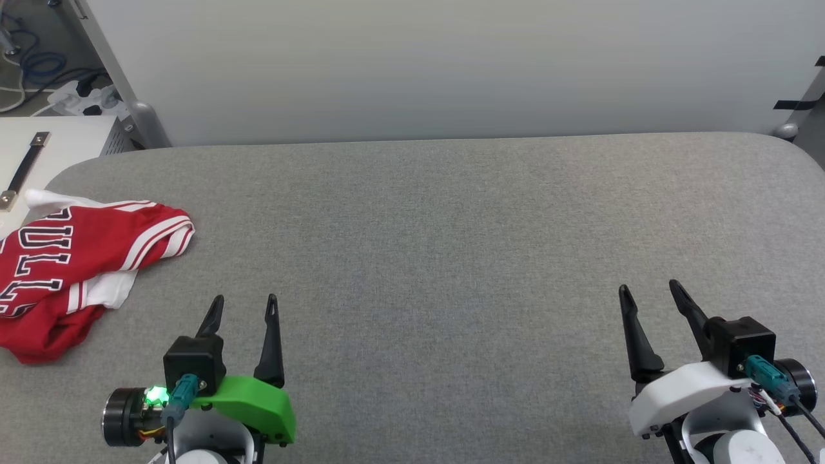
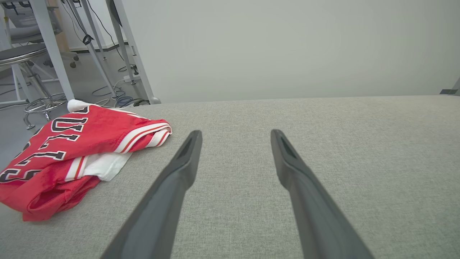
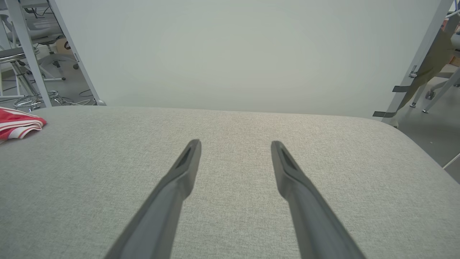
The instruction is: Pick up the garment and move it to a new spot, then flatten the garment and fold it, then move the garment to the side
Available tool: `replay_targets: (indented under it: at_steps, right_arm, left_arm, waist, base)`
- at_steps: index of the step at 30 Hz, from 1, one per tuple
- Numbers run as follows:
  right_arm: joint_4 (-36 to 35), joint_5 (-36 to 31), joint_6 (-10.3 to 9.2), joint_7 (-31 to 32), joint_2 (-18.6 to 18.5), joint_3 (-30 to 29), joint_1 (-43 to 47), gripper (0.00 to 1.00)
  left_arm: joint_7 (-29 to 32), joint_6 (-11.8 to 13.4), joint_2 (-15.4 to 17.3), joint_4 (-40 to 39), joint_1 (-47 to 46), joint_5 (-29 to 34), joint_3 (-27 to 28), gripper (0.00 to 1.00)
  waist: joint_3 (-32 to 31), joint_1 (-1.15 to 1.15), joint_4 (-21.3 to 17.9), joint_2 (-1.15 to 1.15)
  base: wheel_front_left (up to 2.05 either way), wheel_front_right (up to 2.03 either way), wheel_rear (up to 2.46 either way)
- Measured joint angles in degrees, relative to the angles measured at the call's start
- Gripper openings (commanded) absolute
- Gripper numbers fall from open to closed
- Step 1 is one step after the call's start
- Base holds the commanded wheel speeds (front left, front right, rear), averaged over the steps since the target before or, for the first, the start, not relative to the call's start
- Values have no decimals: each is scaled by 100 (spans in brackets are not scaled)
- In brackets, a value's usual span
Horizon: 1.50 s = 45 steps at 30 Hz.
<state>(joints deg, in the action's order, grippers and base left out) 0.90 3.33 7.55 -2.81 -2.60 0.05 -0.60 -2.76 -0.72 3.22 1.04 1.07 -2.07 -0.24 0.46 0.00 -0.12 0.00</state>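
Grey woven cloth covers the desk (image 1: 451, 258), and a pale blank panel (image 1: 451, 64) rises behind its far edge. At the desk's left edge, close to the rounded far-left corner, lies the garment (image 1: 77, 258). It is a crumpled red heap with a white sleeve poking out beneath, striped trim at its 2 o'clock end and black lettering across the top. In the head view its left part runs out of the picture, so whether it overhangs the edge cannot be told. Its long axis runs roughly from 7 o'clock to 1 o'clock in that view.

From the left claw (image 1: 245, 298) the heap lies at about 10 o'clock, near but not touching, and the striped end is the closest part. This claw's two fingers are spread wide with nothing between them, hovering well above bare cloth. The right claw (image 1: 648, 285) is also spread and empty. It sits well apart on the other side of the desk, with the garment far off at its 9 o'clock.

The left arm is plainly the nearer one. The pick-up looks not yet begun, and it likely calls for a swing toward 10 o'clock, crossing the heap's long axis
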Motion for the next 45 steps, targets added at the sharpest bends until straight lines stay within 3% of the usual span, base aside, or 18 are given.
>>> replay_targets:
  at_steps: [45]
  right_arm:
    - [109,352,-1,-513,-1,84,-25,100]
  left_arm:
    - [-535,-120,-1,54,8,-263,-146,100]
  waist:
    - [-9,0,17,0]
  base:
    - [0,0,0]
